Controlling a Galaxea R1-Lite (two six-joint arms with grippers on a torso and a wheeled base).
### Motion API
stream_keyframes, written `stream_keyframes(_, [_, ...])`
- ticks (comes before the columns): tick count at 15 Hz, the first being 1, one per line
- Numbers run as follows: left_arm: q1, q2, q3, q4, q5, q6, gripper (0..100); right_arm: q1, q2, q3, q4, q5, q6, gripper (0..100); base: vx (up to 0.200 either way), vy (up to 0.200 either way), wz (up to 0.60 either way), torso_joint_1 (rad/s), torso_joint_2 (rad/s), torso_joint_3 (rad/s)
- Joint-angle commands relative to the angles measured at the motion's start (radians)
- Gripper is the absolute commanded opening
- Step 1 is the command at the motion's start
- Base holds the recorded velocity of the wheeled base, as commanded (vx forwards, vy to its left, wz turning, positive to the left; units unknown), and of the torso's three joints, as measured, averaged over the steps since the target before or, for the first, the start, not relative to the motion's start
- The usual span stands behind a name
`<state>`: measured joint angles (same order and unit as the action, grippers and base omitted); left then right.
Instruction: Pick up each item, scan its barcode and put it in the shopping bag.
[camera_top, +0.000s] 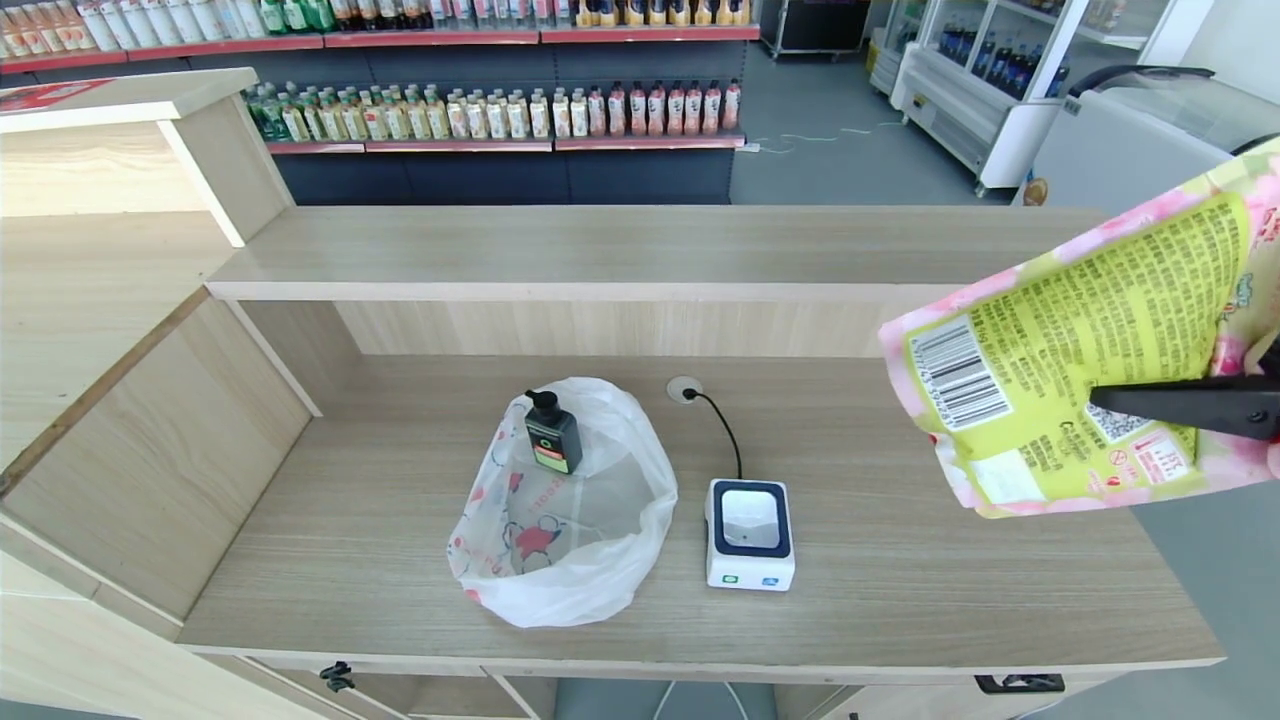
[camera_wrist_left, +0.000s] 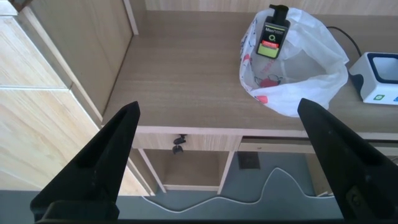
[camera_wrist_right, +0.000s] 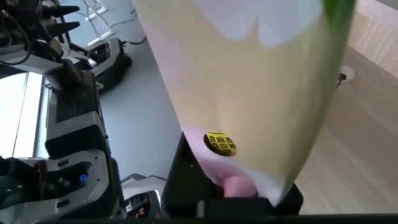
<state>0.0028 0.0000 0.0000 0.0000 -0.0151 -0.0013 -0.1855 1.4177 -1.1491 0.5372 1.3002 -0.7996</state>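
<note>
Right gripper (camera_top: 1150, 403) clamps the pink-and-green snack pouch (camera_top: 1090, 330), raised right of the scanner (camera_top: 750, 535), barcode facing the head camera. Left gripper (camera_wrist_left: 219, 109) fingers are spread and empty. The shopping bag (camera_top: 600, 560) holds a pump bottle (camera_top: 553, 440) and lies on the counter (camera_top: 900, 560).

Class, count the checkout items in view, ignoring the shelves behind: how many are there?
2. A black pump bottle stands inside the shopping bag; a pink-and-green pouch is held aloft by the right gripper. The bag's folds may hide more.

Pink-and-lime flowered pouch (camera_top: 1080, 340), white bag (camera_top: 600, 560) with red print, black bottle (camera_top: 552, 435).
</note>
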Motion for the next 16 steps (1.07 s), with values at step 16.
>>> stream_keyframes(16, [0.000, 0.000, 0.000, 0.000, 0.000, 0.000, 100, 0.555, -0.204, -0.106, 0.118, -0.242, 0.057, 0, 0.000, 0.000, 0.00, 0.000, 0.00, 0.000])
